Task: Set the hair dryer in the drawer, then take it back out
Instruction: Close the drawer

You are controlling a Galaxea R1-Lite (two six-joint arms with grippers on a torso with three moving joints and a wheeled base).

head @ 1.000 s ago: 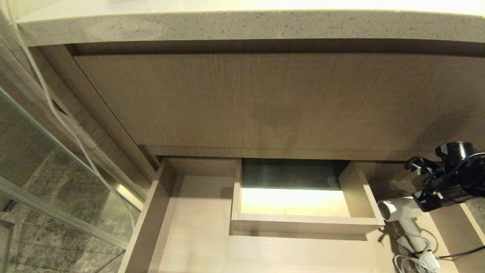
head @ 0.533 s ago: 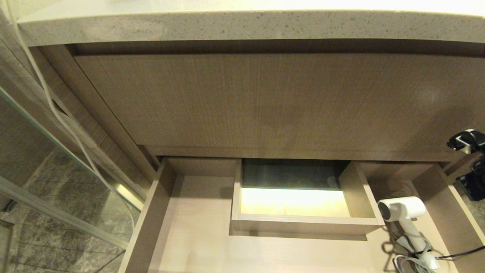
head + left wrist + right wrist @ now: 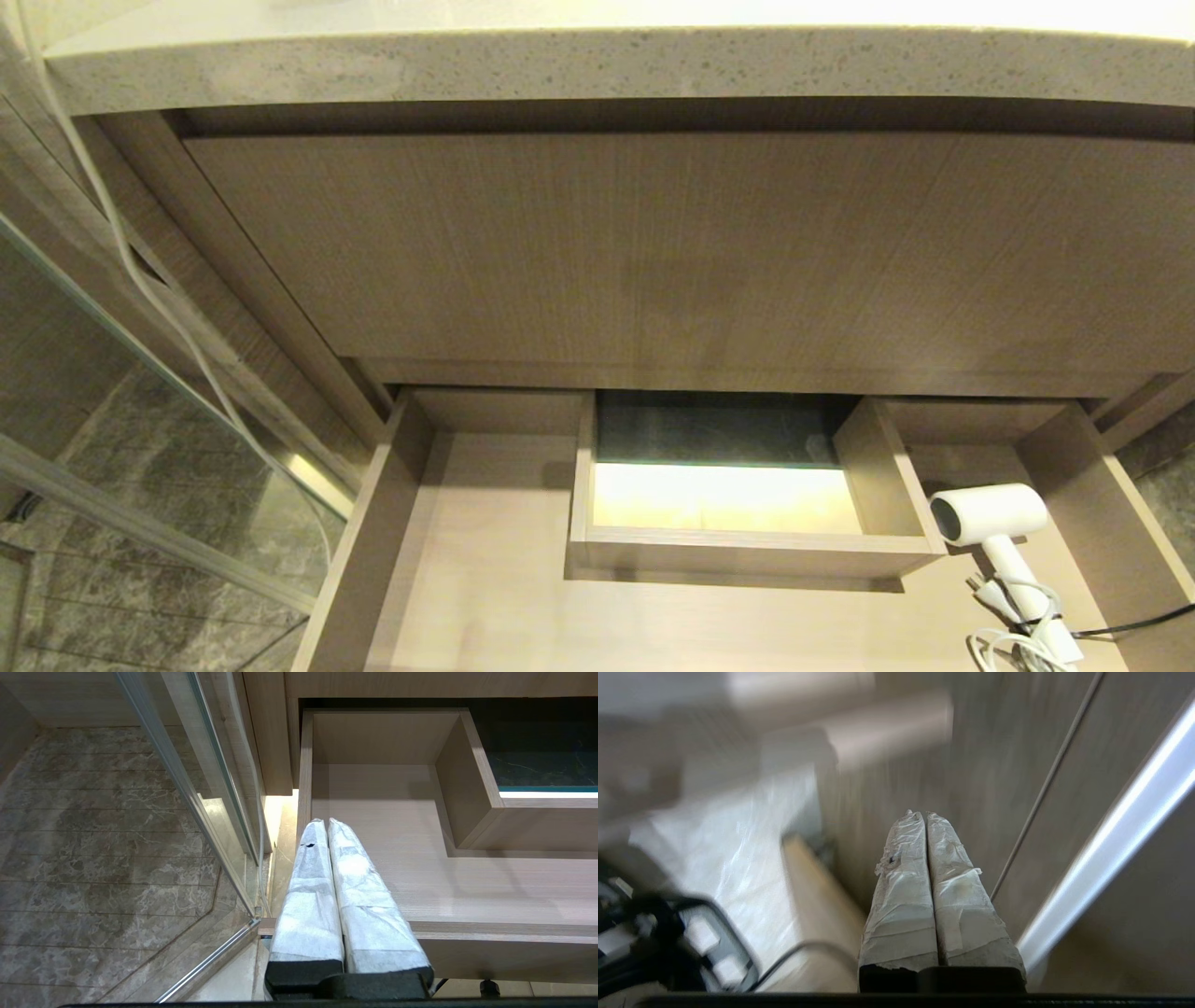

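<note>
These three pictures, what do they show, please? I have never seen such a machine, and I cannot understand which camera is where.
A two-armed robot works at a bathroom cabinet. The wide picture comes from its head, looking down into the open drawer. The white hair dryer lies in the drawer's right part, beside the boxed cut-out, with its cord bundled near the handle. The other two pictures come from cameras on the wrists. The left end effector hangs over the drawer's left edge, shut and empty. The right end effector is also shut and holds nothing. Neither arm appears in the head picture.
</note>
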